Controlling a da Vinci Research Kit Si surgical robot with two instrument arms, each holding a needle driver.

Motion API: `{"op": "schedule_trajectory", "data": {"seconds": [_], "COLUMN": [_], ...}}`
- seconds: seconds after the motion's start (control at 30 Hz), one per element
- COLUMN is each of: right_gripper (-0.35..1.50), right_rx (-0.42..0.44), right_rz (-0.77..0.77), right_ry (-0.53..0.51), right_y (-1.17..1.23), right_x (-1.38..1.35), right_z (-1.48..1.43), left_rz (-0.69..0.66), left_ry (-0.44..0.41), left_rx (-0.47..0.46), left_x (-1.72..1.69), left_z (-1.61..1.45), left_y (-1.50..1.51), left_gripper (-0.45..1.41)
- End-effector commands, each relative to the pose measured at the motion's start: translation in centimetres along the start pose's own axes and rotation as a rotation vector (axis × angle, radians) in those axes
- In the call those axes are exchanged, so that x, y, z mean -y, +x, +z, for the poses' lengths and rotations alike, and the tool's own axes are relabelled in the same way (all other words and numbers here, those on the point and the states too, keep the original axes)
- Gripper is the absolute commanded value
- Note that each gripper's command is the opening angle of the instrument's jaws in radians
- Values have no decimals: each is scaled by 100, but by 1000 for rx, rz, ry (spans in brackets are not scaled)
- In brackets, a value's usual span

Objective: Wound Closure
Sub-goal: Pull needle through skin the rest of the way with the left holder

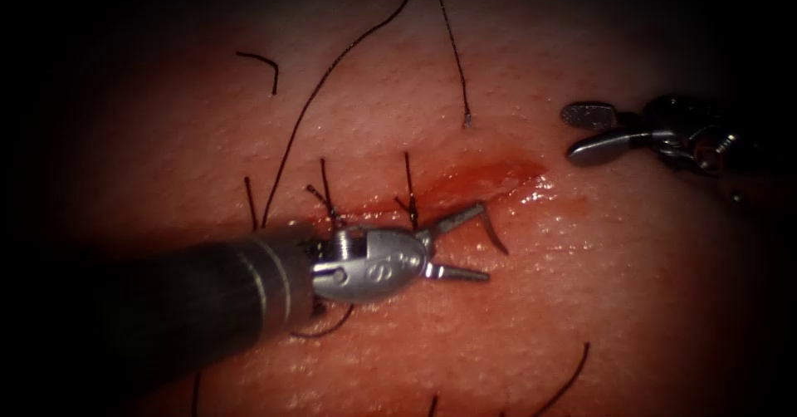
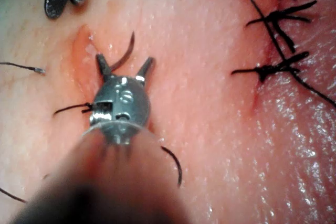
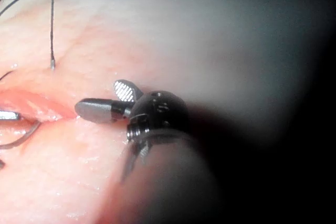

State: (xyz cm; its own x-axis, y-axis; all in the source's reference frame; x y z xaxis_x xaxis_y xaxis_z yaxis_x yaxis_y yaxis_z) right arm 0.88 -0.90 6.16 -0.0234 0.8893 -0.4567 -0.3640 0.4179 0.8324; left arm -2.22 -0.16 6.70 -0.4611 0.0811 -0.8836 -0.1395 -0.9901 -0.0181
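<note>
left end effector [image 1: 475, 242]: jaws apart, nothing held, needle [image 1: 496, 236] between them | needle: stuck in tissue [image 1: 631, 301] by cut [image 1: 490, 176] | right end effector [image 1: 581, 132]: jaws apart, nothing held, kept well away

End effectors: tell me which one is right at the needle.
The left end effector: its open jaws straddle the needle at the cut. The right end effector, also open and empty, hovers off to the right.

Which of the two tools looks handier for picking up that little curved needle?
Probably the left tool: its open fingers straddle the needle beside the cut. The right tool, also open and empty, sits farther off, to the right.
</note>
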Motion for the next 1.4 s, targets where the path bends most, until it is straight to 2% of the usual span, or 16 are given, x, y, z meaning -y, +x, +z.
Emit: {"op": "schedule_trajectory", "data": {"seconds": [0.03, 0.3, 0.37, 0.4, 0.47, 0.53, 0.6, 0.67, 0.77, 0.9, 0.97, 1.1, 1.13, 1.33, 1.4], "right_gripper": [61, 52, 51, 51, 44, 39, 39, 39, 22, 2, 0, -3, -5, -6, -10], "right_rx": [-1, -11, -22, -34, -37, -40, -43, -48, -51, -52, -53, -54, -54, -58, -61], "right_rz": [-2, 9, 15, 22, 28, 29, 35, 35, 47, 65, 88, 100, 105, 115, 134], "right_ry": [2, 3, 7, 10, 11, 11, 12, 13, 14, 14, 14, 13, 13, 11, 11], "right_y": [-2, -16, -17, -17, -17, -17, -17, -18, -20, -24, -26, -29, -30, -38, -43], "right_x": [-3, -2, -1, -1, -1, -1, -1, 0, 3, 9, 12, 16, 17, 19, 19], "right_z": [9, 9, 9, 8, 8, 8, 8, 8, 8, 7, 7, 6, 6, 9, 10], "left_rz": [1, -8, -17, -39, -57, -135, -200, -205, -249, -425, -570, -744, -833, -1060, -1118], "left_ry": [4, 15, 20, 20, 19, 19, 21, 5, -38, -90, -107, -147, -164, -215, -269], "left_rx": [1, 8, 8, 5, 1, -7, -14, -33, -69, -84, -85, -67, -70, -82, -81], "left_x": [4, 9, 7, 6, 7, 8, 8, 8, 8, 6, 5, 5, 6, 3, -2], "left_z": [12, 23, 26, 27, 26, 26, 26, 25, 24, 22, 20, 16, 14, 9, 5], "left_y": [-4, -15, -17, -18, -18, -18, -17, -17, -17, -15, -13, -9, -5, 13, 24], "left_gripper": [41, 41, 32, 10, -16, -45, -45, -45, -45, -45, -45, -45, -45, -45, -45]}}
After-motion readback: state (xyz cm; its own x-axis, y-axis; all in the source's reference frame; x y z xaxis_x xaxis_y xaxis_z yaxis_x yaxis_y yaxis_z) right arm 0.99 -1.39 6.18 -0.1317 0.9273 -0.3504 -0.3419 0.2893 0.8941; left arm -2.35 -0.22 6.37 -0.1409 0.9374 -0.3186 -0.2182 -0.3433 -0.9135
